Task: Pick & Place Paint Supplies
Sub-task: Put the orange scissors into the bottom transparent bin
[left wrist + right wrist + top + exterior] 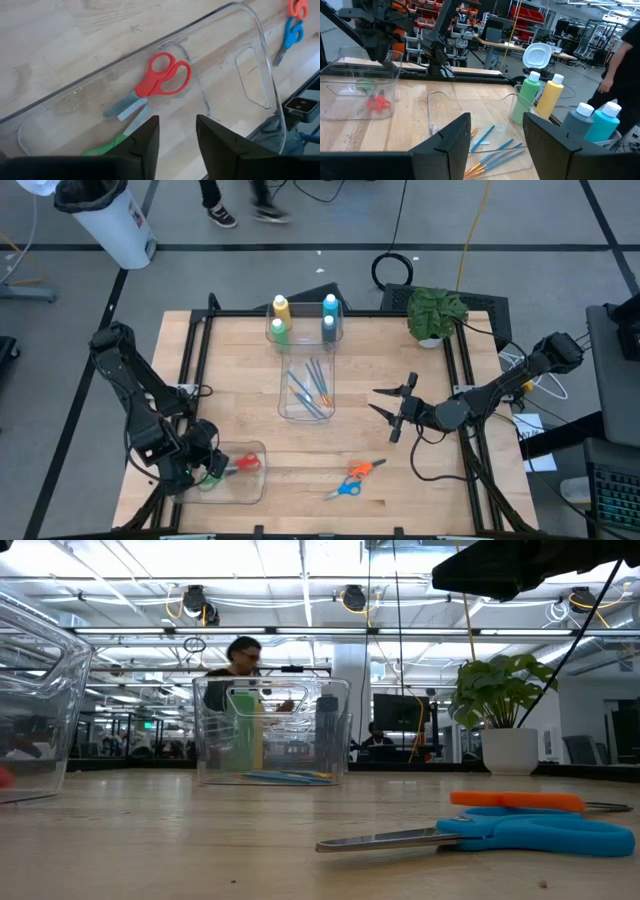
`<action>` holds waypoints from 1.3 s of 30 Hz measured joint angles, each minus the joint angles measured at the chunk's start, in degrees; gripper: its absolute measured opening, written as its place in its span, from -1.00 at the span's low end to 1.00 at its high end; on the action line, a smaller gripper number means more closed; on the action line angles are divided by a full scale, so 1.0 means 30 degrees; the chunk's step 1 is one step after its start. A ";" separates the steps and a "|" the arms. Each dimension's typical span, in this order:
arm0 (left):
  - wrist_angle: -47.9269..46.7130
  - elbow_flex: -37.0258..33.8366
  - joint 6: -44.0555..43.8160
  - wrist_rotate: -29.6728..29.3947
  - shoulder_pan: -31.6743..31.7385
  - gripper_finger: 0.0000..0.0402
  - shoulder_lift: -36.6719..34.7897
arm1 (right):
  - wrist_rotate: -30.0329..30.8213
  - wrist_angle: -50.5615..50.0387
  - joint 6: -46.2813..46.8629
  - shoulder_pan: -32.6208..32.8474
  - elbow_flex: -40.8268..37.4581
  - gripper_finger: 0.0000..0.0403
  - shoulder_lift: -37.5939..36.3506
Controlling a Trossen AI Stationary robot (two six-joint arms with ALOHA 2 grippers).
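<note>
High view: we see the four paint bottles (303,320) in a clear bin at the table's far edge, brushes (309,389) in the next bin. Left wrist view — left gripper (176,134) parted over red scissors (157,81), holding nothing. Right wrist view — right gripper (496,135) open, empty, facing the brushes (492,155).

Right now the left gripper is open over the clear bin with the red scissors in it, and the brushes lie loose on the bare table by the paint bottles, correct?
Not quite. The brushes lie inside a clear container, as the high view shows. The rest holds: the left gripper is open over the clear bin holding the red scissors, far from the paint bottles.
</note>
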 joint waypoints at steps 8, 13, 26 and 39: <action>0.0422 0.0000 0.1849 0.0097 0.0411 -0.17 0.0000 | -0.0128 -0.0708 0.0399 0.0007 -0.0007 -0.15 0.0000; 0.2416 0.0000 0.4452 -0.1437 0.0730 -0.16 0.0000 | -0.3060 -0.1853 0.2222 0.0000 -0.0007 -0.15 0.0279; 1.4713 0.0000 2.1032 -0.2900 0.3578 -0.30 0.0000 | -1.1089 -0.1120 0.5569 -0.0197 0.1050 -0.15 0.6850; 1.6870 0.0000 2.8746 -0.2874 0.8078 -0.32 0.0000 | -1.2599 -0.6253 0.3861 -0.0442 0.5170 -0.15 1.2436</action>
